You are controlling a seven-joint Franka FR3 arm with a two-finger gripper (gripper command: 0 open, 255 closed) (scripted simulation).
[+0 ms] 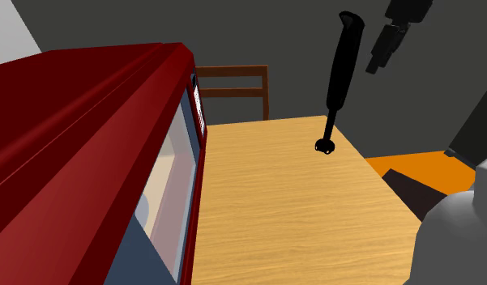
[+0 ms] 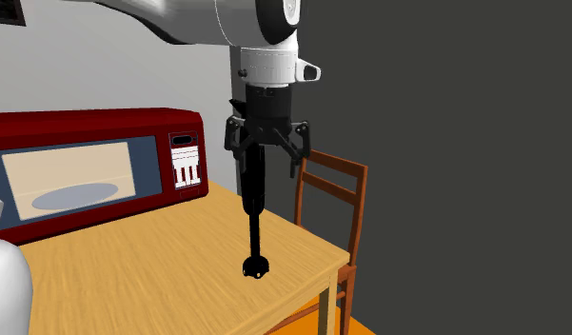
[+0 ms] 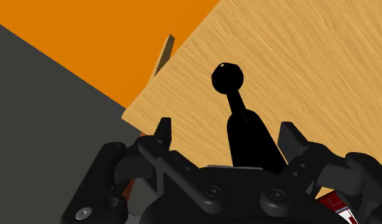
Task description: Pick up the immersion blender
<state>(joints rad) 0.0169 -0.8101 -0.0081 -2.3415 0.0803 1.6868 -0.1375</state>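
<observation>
Standing near-upright and head-down, slim all-black immersion blender (image 2: 254, 195) sits close to corner of light wooden table (image 2: 150, 276); whether head touches tabletop, cannot tell. All-black two-finger gripper (image 2: 266, 157) is beside thick handle above table, fingers spread wide, neither touching: nothing grasped. Blender judged rigid, fairly light, top-heavy, easily toppled; smooth casing likely slippery. Best hold appears to be upper handle, squeezed squarely across widest part, not thin shaft.
</observation>
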